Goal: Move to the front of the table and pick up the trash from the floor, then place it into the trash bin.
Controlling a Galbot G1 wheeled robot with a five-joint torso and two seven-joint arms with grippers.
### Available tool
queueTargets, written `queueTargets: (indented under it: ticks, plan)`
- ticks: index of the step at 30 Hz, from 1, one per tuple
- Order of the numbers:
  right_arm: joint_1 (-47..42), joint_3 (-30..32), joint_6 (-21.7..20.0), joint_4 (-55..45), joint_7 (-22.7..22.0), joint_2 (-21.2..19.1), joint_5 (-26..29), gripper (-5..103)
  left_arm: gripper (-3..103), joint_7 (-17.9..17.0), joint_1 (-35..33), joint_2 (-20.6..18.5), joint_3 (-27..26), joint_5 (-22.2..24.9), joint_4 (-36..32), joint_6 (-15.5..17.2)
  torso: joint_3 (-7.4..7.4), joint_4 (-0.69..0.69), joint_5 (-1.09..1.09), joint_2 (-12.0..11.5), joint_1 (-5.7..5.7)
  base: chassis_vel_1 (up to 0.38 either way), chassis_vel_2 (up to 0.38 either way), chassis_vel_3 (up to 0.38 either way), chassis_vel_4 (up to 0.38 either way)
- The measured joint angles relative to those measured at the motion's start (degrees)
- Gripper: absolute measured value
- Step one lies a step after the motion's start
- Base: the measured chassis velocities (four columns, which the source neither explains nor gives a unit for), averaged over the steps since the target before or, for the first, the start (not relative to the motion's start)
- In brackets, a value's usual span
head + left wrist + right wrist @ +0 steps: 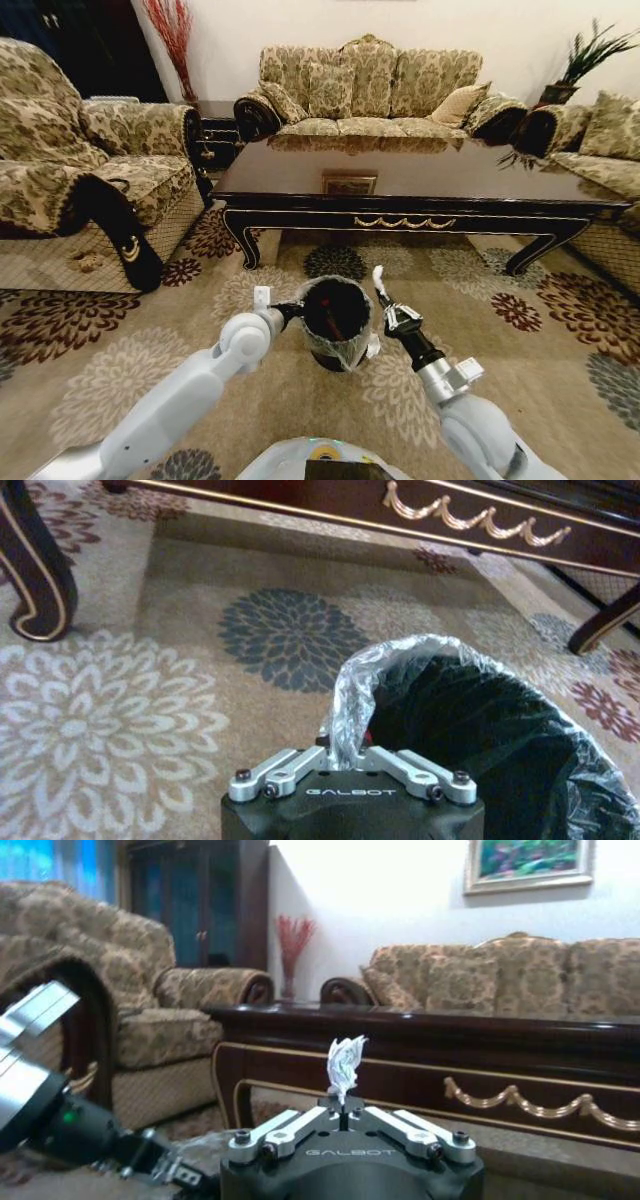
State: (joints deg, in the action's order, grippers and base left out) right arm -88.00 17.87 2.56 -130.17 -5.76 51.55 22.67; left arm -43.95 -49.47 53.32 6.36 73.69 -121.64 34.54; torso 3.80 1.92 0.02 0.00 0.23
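Carpet (pixel 90 380), beige with big round floral medallions in brown, grey and cream, spreads out ahead of you, and the long low dark brown glossy wooden desk (pixel 420 180) with gold ornament on its apron stands across it, just beyond both arms. Between the arms you have the small round trash bin (pixel 336 322), black inside with a translucent greyish liner, which is nearer to you than the desk.

Your left tool (pixel 297 309) is at the bin's left rim; in the left wrist view its fingers are pressed together on a raised fold of the liner (pixel 345 705) (the plastic rises straight out from between them). Whether the bin stands on the carpet or is lifted off it, you cannot tell.

Your right tool (pixel 382 296) is just beside the bin's right rim, pointing level and away from you. It is pinching a small crumpled white paper (pixel 345 1065), which sticks up above the fingertips, with the desk's apron behind it in the right wrist view.

A patterned beige sofa (pixel 370 85) stands behind the desk, and an armchair (pixel 80 170) in the same fabric is to your left.
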Motion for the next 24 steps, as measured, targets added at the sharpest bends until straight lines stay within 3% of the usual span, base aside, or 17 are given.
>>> queueTargets:
  ticks: [3,5,7,8,10,13,14,16,18,24]
  plan:
    - [0.43,-0.97,-0.44,0.09,0.69,-0.25,-1.04,0,3,0.02,-0.07,0.47,0.71,-0.52,0.0,0.02,0.0,-0.02,-0.02,0.0,0.0,0.0,0.0,0.0,0.0]
    - [0.36,-2.25,-1.39,-0.57,2.89,-0.18,-5.38,10,3,0.07,-0.66,0.63,1.01,-1.54,0.0,-0.06,0.0,-0.02,-0.02,0.0,0.0,0.0,0.0,0.0,0.0]
    - [-0.02,-2.64,-1.55,-0.77,3.43,-0.13,-6.57,10,3,0.08,-0.86,0.62,0.95,-1.6,-0.03,-0.08,0.0,-0.02,-0.02,0.0,0.0,0.0,0.0,0.0,0.0]
    - [-0.67,-3.24,-1.85,-0.89,3.87,-0.03,-7.97,21,3,0.08,-1.15,0.53,0.72,-1.66,-0.11,-0.09,0.0,-0.02,-0.03,0.0,0.0,0.0,0.0,0.0,0.0]
    - [-1.02,-3.41,-1.94,-0.89,3.95,0.06,-8.6,21,3,0.08,-1.27,0.5,0.52,-1.67,-0.16,-0.09,0.0,-0.02,-0.02,0.0,0.0,0.0,0.0,0.0,0.0]
    - [-1.73,-3.25,-2.2,-0.87,4.01,0.25,-9.42,38,3,0.08,-1.54,0.38,-0.09,-1.67,-0.31,-0.09,0.0,-0.02,-0.01,0.0,0.0,0.0,0.0,0.0,0.0]
    - [-1.73,-3.25,-2.2,-0.87,4.01,0.25,-9.42,38,3,0.08,-1.54,0.38,-0.09,-1.67,-0.31,-0.09,0.0,-0.02,-0.01,0.0,0.0,0.0,0.0,0.0,0.0]
    - [-1.8,-2.98,-2.21,-0.77,4.01,0.23,-9.5,49,3,0.14,-1.93,0.37,-0.38,-1.7,-0.38,-0.17,0.0,-0.02,-0.03,0.0,0.0,0.0,0.0,0.0,0.0]
    - [-1.9,-2.84,-2.13,-0.64,3.98,0.28,-9.58,49,3,0.19,-2.31,0.37,-0.59,-1.82,-0.49,-0.21,0.0,-0.02,-0.02,0.0,0.0,0.0,0.0,0.0,0.0]
    - [-3.5,-1.24,-0.56,0.93,1.98,2.67,-9.04,76,3,0.94,-6.18,-0.83,-4.81,-2.43,-1.04,-0.39,0.0,-0.03,-0.04,0.0,0.0,0.0,0.0,0.0,0.0]
